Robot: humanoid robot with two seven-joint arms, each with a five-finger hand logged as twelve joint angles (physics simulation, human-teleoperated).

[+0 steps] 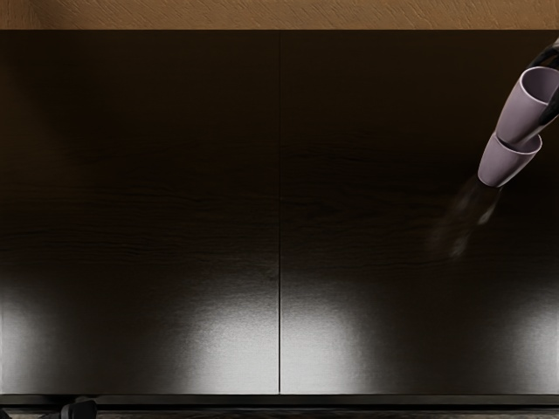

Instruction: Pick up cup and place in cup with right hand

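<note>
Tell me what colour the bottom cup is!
The bottom cup is a pale, greyish purple. It shows in the head view, the only one here.

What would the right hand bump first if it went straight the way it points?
Probably the lower cup: pointing roughly left, the right hand would carry the upper cup, whose base overlaps it in view; depth is unclear.

Dark glossy table, brown textured floor behind
</note>
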